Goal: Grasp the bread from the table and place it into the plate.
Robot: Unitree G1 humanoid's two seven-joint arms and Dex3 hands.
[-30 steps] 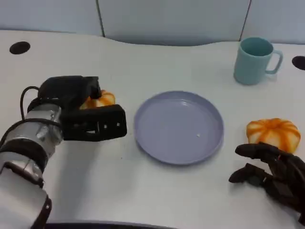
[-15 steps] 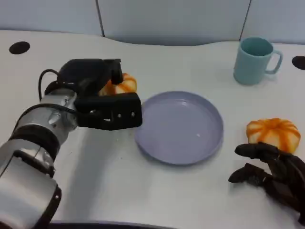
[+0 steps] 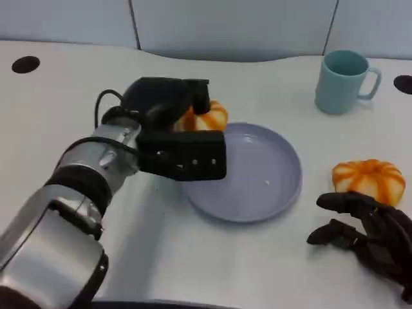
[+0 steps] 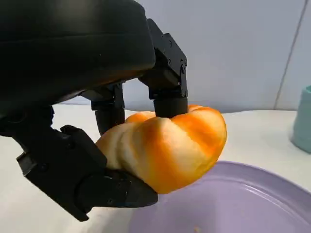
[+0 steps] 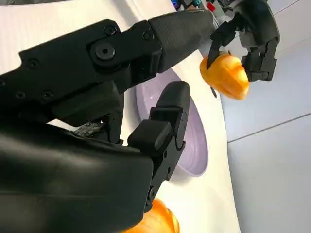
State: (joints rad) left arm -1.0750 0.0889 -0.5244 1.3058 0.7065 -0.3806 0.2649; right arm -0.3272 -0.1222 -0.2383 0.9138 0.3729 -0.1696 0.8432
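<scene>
Your left robot hand [image 3: 177,132] has its fingers wrapped around the bread [image 3: 205,118], an orange and cream roll. From the left wrist view the fingers [image 4: 167,73] press on top of the bread [image 4: 167,145] and the thumb sits under it, so it's held up off the table [image 3: 77,77], right over the far-left rim of the purple plate [image 3: 264,174]. The plate has nothing in it apart from a tiny pale speck, the bread isn't touching it yet.

Your right robot hand [image 3: 364,228] is low at the right edge of the table with its fingers apart and loosely bent, holding nothing. A second orange roll [image 3: 369,179] lies on the table just beyond its fingertips, right of the plate. From the right wrist view you can see the left robot hand [image 5: 243,36] carrying the bread [image 5: 226,75] above the far side of the plate [image 5: 192,145].

The left forearm reaches in diagonally from the lower left, hand turned sideways. A teal mug [image 3: 343,82] stands behind the plate to the right, well apart from both hands.
</scene>
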